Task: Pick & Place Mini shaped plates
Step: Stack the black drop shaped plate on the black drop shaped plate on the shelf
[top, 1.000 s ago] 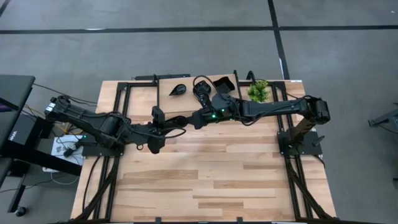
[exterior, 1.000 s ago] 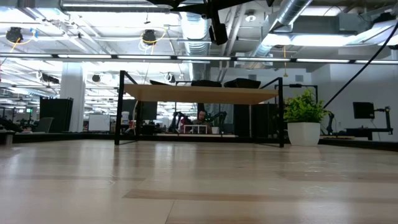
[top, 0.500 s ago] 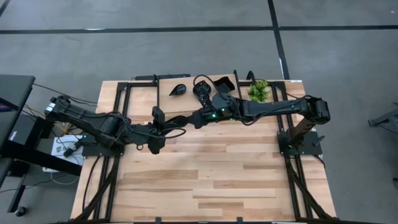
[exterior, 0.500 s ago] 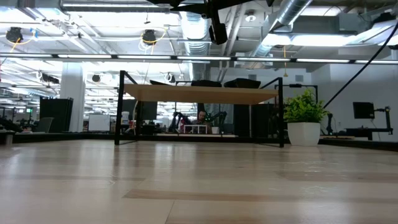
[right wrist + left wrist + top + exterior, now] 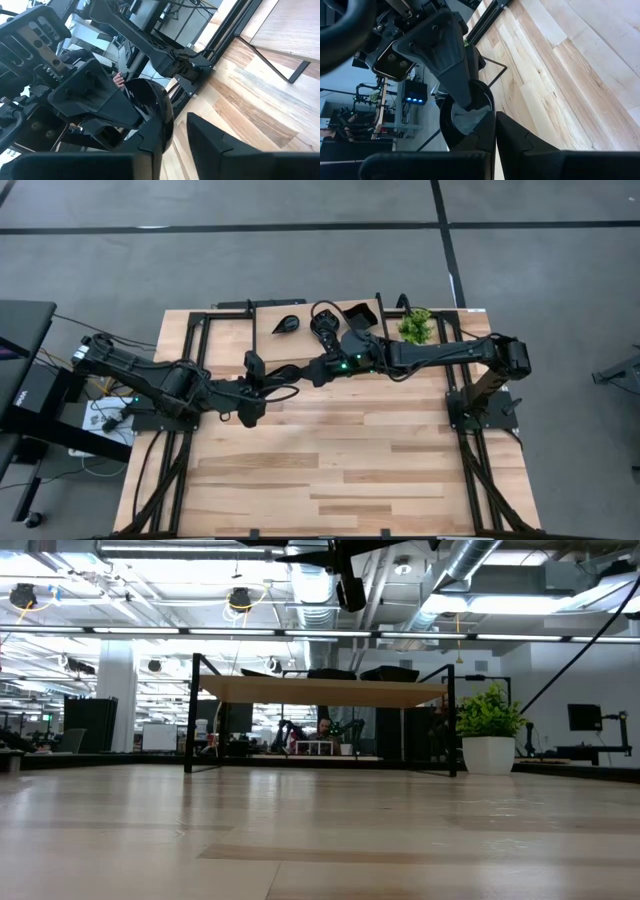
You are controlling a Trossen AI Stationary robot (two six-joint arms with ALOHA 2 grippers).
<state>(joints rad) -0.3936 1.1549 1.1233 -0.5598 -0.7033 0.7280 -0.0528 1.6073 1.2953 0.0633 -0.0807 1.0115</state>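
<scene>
over the middle of the table's far half, high view, we see the two arms meet well above the wood: the left gripper (image 5: 262, 380) reaches in from the left and the right gripper (image 5: 278, 375) from the right, tip to tip.

between them is one mini shaped plate (image 5: 465, 116), a rounded, glossy black dish, held off the table on its edge. in the left wrist view the left gripper's own fingers (image 5: 481, 134) stand together with only a hairline between them, and the plate's rim meets that line, so we read them as pinched on the rim. one finger of the right gripper crosses in front of the plate's hollow there. in the right wrist view the same plate shows as a shiny black curve lying against one of the right gripper's own fingers (image 5: 150, 137). those fingers stand apart, with a clear gap of wood showing between them. we cannot tell whether the second finger touches the plate.

on a raised wooden shelf at the far edge of the table (image 5: 350, 470) lie three more black dishes: a teardrop plate (image 5: 288, 325) to the left, a round plate (image 5: 322, 318) in the middle and a square plate (image 5: 360, 313) to the right, each a little apart from the next. a small green plant (image 5: 415, 326) stands just right of the square plate. in the low view only dark parts of the arms show, along the top edge, high above the bare wood.
</scene>
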